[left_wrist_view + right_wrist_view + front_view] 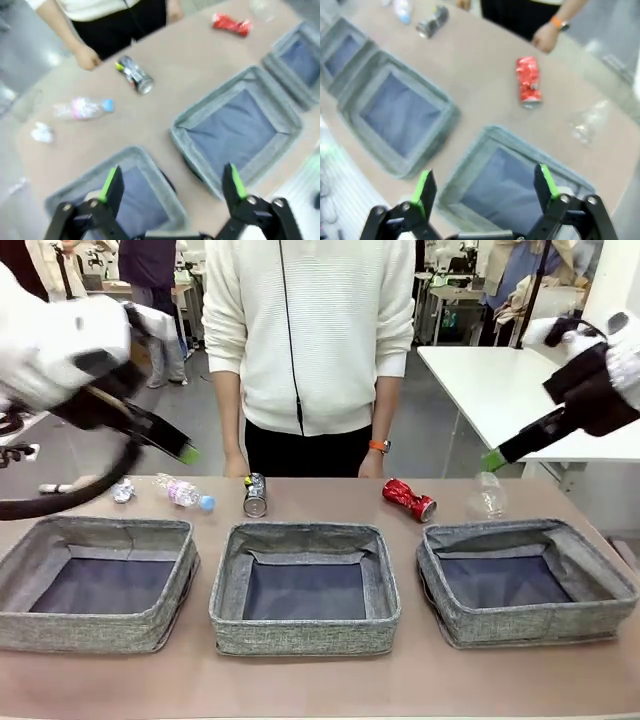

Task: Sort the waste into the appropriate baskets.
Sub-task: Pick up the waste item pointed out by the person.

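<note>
Three grey baskets stand in a row: left (90, 632), middle (300, 635), right (530, 625), all with nothing inside. Behind them lie a paper wad (123, 490), a blue-capped bottle (183, 492), a dark can (255, 494), a dented red can (408, 499) and a clear bottle (486, 496). My left gripper (172, 182) hangs open above the left basket (125, 152), nothing between its fingers. My right gripper (485, 185) hangs open above the right basket (490, 137), with the red can (528, 81) beyond it.
A person in a white sweater stands at the far edge, hands (236, 468) resting by the table near the dark can and red can. A white table (500, 390) stands behind on the right. Bare tabletop runs in front of the baskets.
</note>
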Controlling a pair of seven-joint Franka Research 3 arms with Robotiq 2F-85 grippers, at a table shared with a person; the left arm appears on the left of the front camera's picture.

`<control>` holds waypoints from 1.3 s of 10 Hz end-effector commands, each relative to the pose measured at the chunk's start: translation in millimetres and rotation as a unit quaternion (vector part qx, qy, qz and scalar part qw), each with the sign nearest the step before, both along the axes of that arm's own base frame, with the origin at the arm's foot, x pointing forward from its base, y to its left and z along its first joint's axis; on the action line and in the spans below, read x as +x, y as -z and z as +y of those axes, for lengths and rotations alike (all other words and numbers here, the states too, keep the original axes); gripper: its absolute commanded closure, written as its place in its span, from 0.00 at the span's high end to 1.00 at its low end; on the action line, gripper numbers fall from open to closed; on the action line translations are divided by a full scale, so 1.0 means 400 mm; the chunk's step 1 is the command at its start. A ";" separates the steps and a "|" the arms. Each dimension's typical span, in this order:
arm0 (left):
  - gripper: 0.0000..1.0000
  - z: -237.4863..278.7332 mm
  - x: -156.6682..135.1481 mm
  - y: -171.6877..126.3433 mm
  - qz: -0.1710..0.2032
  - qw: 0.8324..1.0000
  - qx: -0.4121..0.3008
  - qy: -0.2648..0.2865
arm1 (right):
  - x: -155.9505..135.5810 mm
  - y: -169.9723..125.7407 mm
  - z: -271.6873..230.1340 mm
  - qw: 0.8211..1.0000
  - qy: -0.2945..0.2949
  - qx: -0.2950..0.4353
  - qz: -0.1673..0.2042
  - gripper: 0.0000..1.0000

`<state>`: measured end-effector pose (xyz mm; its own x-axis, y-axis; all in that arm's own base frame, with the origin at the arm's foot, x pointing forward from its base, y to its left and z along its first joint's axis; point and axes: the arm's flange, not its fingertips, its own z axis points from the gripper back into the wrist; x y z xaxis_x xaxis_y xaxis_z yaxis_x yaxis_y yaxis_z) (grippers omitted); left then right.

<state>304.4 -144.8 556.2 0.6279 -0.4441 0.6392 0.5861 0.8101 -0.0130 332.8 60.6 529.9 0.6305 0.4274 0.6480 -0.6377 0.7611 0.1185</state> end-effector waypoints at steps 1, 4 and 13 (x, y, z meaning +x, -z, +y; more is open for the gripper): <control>1.00 0.286 -0.054 -0.042 0.115 0.973 -0.199 -0.008 | -0.060 0.087 -0.190 0.961 -0.005 0.263 0.081 1.00; 1.00 0.630 -0.094 0.118 0.163 0.865 -0.469 -0.073 | -0.070 0.250 -0.471 0.813 0.091 0.545 0.185 1.00; 1.00 0.853 -0.110 0.264 0.200 0.817 -0.531 -0.104 | -0.097 0.326 -0.576 0.822 0.077 0.538 0.170 1.00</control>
